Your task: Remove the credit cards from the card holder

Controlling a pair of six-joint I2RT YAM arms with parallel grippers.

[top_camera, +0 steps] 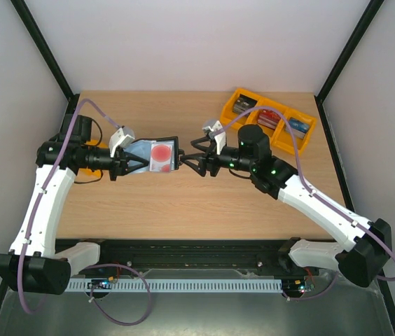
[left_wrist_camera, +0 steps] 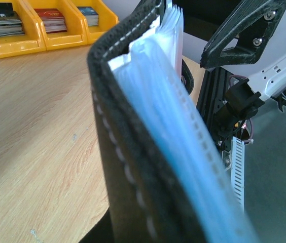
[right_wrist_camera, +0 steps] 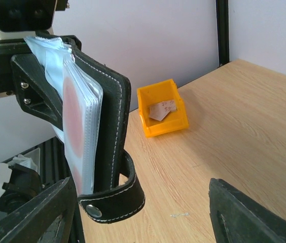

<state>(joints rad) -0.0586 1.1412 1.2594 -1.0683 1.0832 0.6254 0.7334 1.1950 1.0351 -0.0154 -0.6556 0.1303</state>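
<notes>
My left gripper [top_camera: 136, 162] is shut on the black card holder [top_camera: 139, 150] and holds it open above the table. A pale credit card [top_camera: 161, 155] with a red round blotch shows in its clear pockets. In the left wrist view the card holder [left_wrist_camera: 128, 167] fills the frame edge-on, black stitched cover beside blue pocket sleeves, and hides my own fingers. My right gripper [top_camera: 183, 158] stands open just right of the holder. In the right wrist view the card holder [right_wrist_camera: 110, 126] stands upright with its snap tab [right_wrist_camera: 113, 201] hanging near the left finger of the right gripper [right_wrist_camera: 143, 217]. The credit card [right_wrist_camera: 73, 114] shows through the sleeve.
A yellow tray [top_camera: 302, 143] with three compartments of stacked cards sits at the back right, also seen as the yellow tray [left_wrist_camera: 57, 41]. A small yellow bin [right_wrist_camera: 164, 124] holding a card stands beyond the holder. Black frame posts and white walls ring the table [top_camera: 183, 203].
</notes>
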